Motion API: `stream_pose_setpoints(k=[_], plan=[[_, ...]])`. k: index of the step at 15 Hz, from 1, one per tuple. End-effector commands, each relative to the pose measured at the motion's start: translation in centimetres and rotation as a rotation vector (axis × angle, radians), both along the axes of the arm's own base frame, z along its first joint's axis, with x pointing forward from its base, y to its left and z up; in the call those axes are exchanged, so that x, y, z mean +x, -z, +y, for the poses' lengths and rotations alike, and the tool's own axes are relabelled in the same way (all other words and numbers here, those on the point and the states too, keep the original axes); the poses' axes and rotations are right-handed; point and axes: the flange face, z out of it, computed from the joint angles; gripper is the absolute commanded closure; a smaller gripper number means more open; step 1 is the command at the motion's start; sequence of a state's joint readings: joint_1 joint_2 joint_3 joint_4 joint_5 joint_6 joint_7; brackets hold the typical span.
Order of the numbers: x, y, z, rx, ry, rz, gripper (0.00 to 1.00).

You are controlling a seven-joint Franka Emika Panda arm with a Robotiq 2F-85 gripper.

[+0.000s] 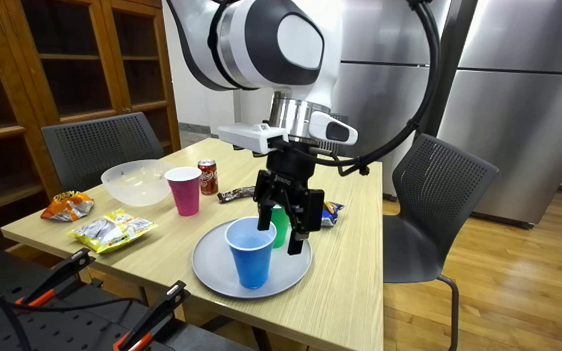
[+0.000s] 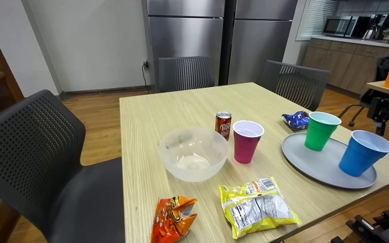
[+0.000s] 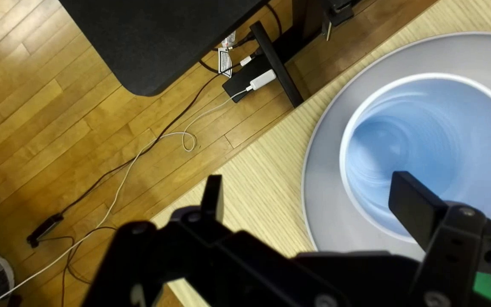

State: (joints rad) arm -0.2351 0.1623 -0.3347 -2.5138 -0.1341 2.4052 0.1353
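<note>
My gripper (image 1: 279, 236) is open with nothing between its fingers, above the grey plate (image 1: 212, 265). It also shows at the right edge in an exterior view (image 2: 380, 130). In the wrist view my fingers (image 3: 313, 198) are wide apart; one overlaps the mouth of the blue cup (image 3: 424, 140), the other is over bare table. I cannot tell whether that finger touches the cup. The blue cup (image 1: 252, 261) stands on the plate in both exterior views. The green cup (image 2: 320, 133) stands beside it on the plate, partly hidden behind my gripper in an exterior view (image 1: 279, 239).
A magenta cup (image 2: 247, 145), a soda can (image 2: 223, 125) and a translucent bowl (image 2: 194, 157) stand together. A yellow bag (image 2: 257, 206), an orange bag (image 2: 172, 219), a blue packet (image 2: 297, 120) and a brown wrapper (image 1: 236, 194) lie on the table (image 2: 167, 108). Chairs stand around.
</note>
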Motion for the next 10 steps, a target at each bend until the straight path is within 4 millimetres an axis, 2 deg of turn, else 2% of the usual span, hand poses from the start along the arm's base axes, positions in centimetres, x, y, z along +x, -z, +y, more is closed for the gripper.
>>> stream_pose_setpoints(k=[1, 6, 10], plan=[[0.3, -2.7, 0.8, -0.004, -0.069, -0.021, 0.0], [2.2, -4.7, 2.8, -0.018, -0.147, -0.074, 0.0], [4.3, -6.2, 5.7, -0.012, -0.221, -0.117, 0.0]])
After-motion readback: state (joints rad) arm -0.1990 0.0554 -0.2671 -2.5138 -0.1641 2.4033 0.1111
